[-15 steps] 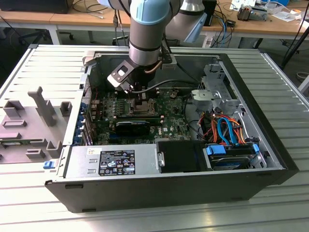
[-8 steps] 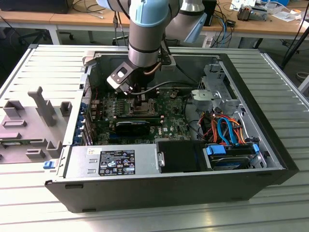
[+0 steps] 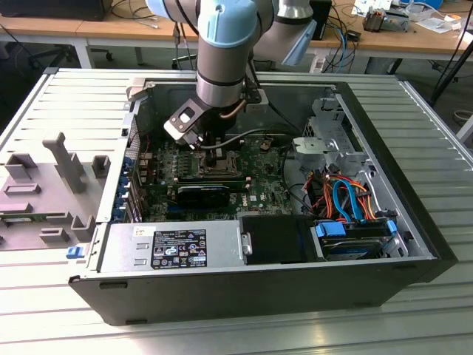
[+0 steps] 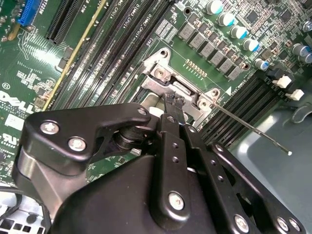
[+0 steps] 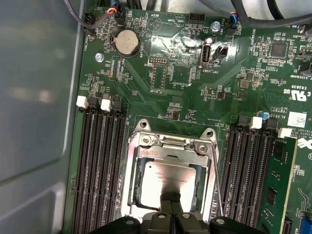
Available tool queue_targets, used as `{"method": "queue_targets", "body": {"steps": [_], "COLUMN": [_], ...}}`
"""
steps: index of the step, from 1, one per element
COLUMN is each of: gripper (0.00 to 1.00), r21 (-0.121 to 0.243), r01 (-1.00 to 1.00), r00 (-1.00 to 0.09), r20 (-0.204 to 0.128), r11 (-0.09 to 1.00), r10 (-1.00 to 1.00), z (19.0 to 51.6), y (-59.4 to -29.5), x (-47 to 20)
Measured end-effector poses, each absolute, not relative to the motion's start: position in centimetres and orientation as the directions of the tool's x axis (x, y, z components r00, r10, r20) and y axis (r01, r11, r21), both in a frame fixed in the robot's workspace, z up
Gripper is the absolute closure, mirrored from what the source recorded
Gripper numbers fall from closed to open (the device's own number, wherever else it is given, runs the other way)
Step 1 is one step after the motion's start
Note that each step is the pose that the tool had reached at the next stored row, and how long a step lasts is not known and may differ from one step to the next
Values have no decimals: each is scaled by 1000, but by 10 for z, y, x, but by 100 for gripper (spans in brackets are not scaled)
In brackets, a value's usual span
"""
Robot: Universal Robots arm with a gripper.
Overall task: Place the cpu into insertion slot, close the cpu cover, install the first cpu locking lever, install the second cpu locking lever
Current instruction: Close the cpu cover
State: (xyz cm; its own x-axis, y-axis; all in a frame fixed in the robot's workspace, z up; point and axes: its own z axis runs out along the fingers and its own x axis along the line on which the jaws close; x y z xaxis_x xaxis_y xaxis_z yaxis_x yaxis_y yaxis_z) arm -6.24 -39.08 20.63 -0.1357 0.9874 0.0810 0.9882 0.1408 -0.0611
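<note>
Already the cpu (image 5: 168, 178) is laid flat in the insertion slot (image 5: 132, 195), with the cpu cover (image 5: 165, 145) framed around it. The gripper (image 5: 170, 198) is pointed down at the chip's edge, jaws pressed together. The arm (image 3: 222, 52) is reached down into an open computer case (image 3: 259, 288) on the table (image 3: 44, 111).

I log the exterior view as high, well back, looking down into the open case (image 3: 222, 296) past the arm (image 3: 222, 52), and both wrist views as close above the board (image 5: 185, 83), the first straight down, the second slanted, sharing the slot (image 5: 132, 180) and gripper (image 5: 170, 199).
</note>
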Motion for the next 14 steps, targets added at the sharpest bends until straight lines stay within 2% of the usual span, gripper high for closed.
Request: {"method": "queue_targets", "body": {"steps": [8,14], "gripper": [89,89], "r21": [-60,-61], "r01": [988,988], "r00": [-136,-136], "r20": [82,81], "r11": [141,141], "r10": [987,987], "z": [207,224], "y": [-391,-391], "x": [-61,-61]}}
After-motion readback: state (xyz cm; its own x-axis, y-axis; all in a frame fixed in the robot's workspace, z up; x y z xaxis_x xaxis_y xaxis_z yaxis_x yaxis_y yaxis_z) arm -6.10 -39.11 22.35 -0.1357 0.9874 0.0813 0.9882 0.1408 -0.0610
